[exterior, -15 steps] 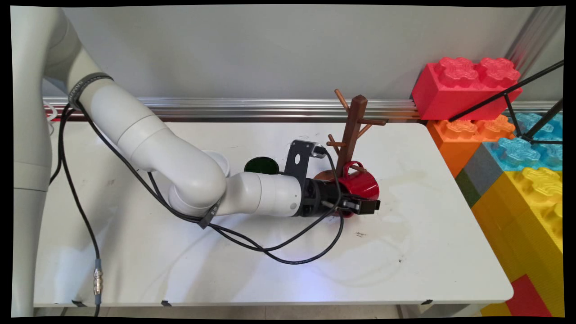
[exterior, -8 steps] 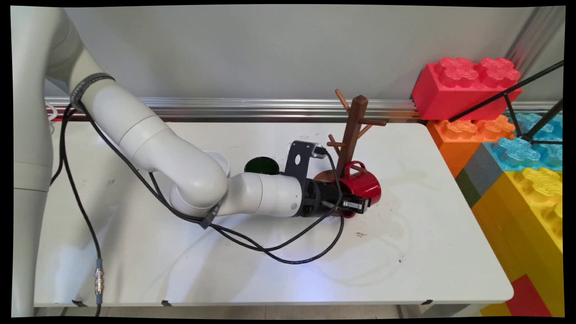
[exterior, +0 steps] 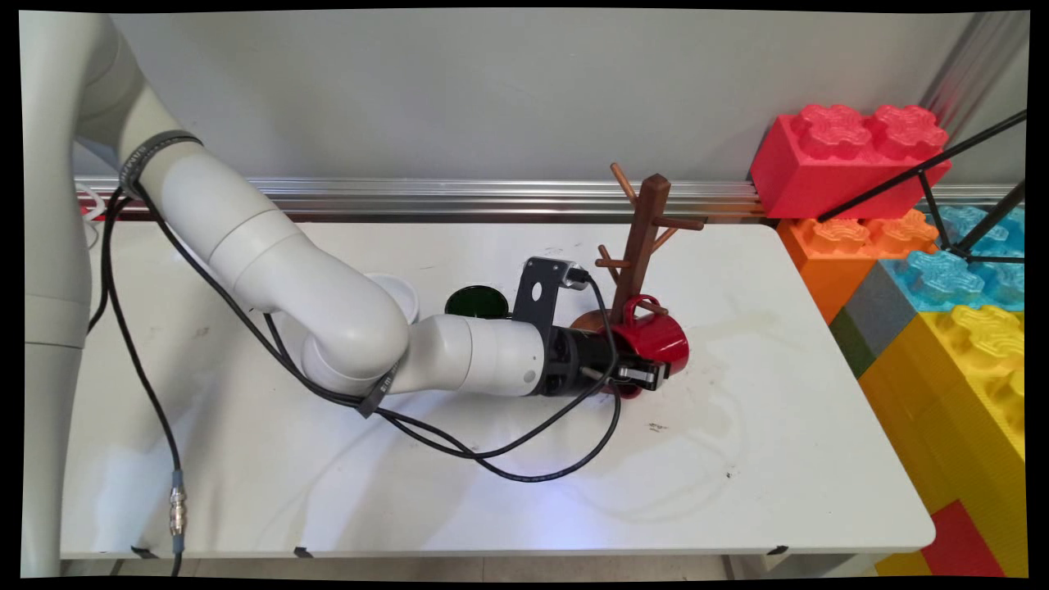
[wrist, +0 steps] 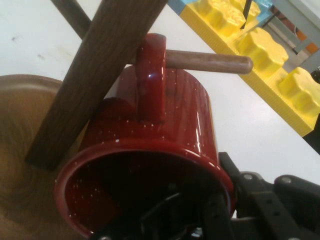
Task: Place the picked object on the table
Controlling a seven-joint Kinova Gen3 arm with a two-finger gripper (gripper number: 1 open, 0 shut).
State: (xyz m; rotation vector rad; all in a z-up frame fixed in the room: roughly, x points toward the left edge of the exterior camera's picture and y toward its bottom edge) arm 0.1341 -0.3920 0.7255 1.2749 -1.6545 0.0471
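A red speckled mug (exterior: 656,340) lies on its side against a wooden mug tree (exterior: 643,238) right of the table's middle. In the hand view the mug's handle (wrist: 150,75) is looped over a peg (wrist: 210,61) beside the tree's trunk (wrist: 100,65). The mug's mouth faces the hand. My gripper (exterior: 651,373) reaches in slanting down from the left and is shut on the mug's rim. One finger (wrist: 250,195) lies outside the wall; the other is lost in the dark inside the red mug (wrist: 165,125). The tree's round base (wrist: 25,150) sits below.
A dark green disc (exterior: 476,301) and a white bowl (exterior: 397,291), partly behind the arm, sit left of the tree. Big toy blocks, red (exterior: 852,156) and yellow (exterior: 959,360), line the table's right side. A black cable (exterior: 533,467) droops onto the table.
The gripper's tip has drawn back to the left along the mug. The hand and mug then shifted slightly left toward the tree's trunk.
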